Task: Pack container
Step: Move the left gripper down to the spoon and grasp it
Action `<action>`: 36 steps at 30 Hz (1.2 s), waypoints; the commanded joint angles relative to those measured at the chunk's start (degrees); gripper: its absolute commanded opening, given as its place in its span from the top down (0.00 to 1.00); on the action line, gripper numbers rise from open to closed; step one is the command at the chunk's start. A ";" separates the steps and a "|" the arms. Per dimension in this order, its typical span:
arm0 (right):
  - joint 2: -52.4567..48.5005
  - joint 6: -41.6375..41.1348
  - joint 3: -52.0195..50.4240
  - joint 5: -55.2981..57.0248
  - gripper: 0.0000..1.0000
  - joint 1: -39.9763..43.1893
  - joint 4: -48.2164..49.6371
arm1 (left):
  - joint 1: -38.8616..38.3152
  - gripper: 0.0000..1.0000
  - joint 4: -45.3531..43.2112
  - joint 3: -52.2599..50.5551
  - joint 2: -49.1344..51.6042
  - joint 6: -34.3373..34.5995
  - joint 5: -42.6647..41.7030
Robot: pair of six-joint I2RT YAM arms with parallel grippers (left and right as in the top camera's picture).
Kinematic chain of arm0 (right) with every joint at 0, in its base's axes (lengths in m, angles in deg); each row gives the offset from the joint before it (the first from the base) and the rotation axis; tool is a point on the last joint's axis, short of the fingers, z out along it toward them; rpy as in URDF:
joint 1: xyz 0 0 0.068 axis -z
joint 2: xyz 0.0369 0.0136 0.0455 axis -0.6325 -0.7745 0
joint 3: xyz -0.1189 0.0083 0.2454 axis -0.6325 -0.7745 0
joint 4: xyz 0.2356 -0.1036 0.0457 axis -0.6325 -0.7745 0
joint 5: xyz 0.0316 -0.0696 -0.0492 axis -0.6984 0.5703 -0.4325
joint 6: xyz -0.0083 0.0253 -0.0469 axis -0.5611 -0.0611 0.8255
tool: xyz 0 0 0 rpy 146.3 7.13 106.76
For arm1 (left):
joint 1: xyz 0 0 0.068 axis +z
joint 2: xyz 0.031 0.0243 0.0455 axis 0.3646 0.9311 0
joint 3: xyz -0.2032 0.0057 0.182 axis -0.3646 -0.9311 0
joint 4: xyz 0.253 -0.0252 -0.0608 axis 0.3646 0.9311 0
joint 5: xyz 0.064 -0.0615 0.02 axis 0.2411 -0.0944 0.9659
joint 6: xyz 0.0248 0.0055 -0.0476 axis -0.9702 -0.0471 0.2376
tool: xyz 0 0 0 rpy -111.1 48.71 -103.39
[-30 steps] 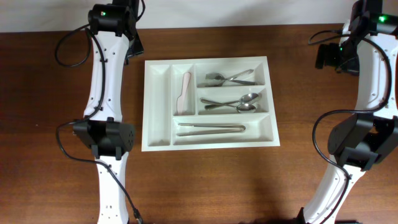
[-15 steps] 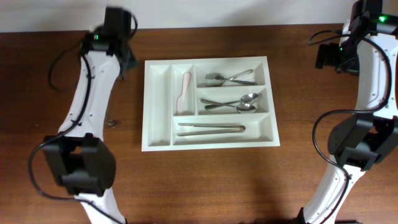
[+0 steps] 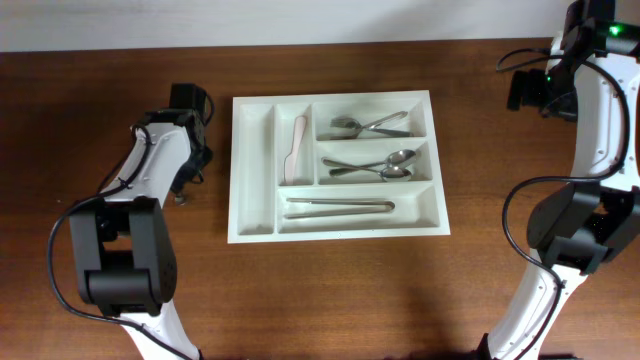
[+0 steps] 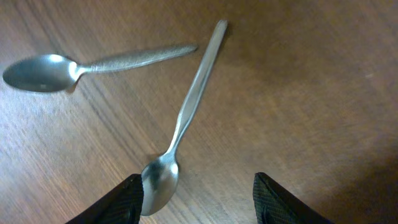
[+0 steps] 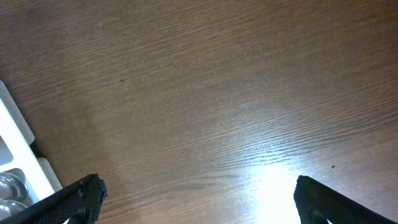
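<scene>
Steel spoons (image 4: 194,93) now under left end effector (image 4: 199,196), moved beside container (image 3: 340,232).

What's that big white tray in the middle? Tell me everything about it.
The cutlery tray is white, plastic-looking and rectangular, with five compartments, lying flat on the wooden table. Its outer narrow slot is empty; the next holds a pale knife; the three wide ones hold metal cutlery. Nothing else touches it.

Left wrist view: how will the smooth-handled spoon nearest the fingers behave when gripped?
The spoon looks like polished metal: probably stiff and somewhat slippery. It lies flat on the table, so its thin handle may be hard to get under. Its bowl sits off-centre in the open left gripper, so it may pivot rather than lift.
</scene>
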 commanded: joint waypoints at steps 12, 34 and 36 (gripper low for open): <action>1.66 0.22 0.33 -0.11 0.01 -0.26 -0.04 | 2.08 0.26 -8.28 -11.56 -0.39 0.76 -7.28; 1.66 0.22 0.33 -0.11 0.01 -0.26 -0.04 | 9.46 0.24 -6.71 -11.78 -0.42 0.74 -14.38; 1.66 0.22 0.33 -0.13 0.01 -0.26 -0.04 | 9.51 0.24 -7.06 -11.78 -0.42 0.42 -16.15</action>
